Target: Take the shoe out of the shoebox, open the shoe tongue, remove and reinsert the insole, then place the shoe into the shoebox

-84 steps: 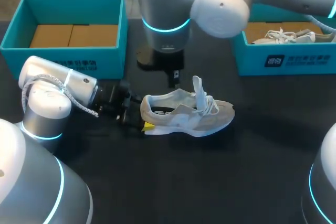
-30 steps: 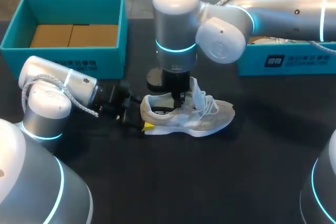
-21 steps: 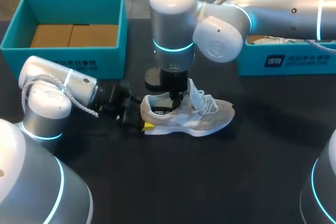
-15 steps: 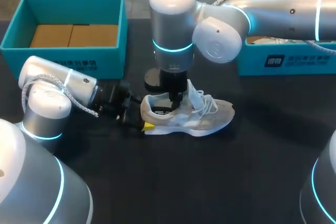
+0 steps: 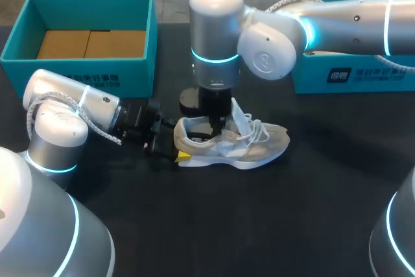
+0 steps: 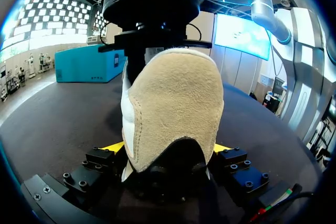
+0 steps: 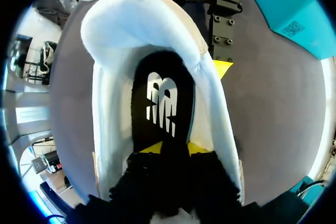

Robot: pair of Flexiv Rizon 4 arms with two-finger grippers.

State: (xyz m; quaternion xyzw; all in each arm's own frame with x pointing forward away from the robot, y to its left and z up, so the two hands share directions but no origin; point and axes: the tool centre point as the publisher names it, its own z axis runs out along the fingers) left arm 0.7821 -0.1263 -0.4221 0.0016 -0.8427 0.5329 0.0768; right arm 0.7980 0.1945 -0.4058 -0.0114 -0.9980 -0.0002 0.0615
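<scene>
Two grippers meet at the pale shoe (image 5: 230,141), which stands on its sole near the bench's middle, toe toward the right edge. The left gripper (image 5: 176,152) is clamped on the heel from both sides. The right gripper (image 5: 216,121) is down in the shoe's mouth at the black insole (image 7: 163,103), on the heel side of the raised tongue (image 5: 241,111); whether it is pinching anything cannot be told. An open teal shoebox (image 5: 39,69) sits at the far left corner.

Three views sharing one shoe (image 5: 233,145)
It is overlooked from high above and behind; its heel is faced closely by the left wrist view, its opening by the right.
</scene>
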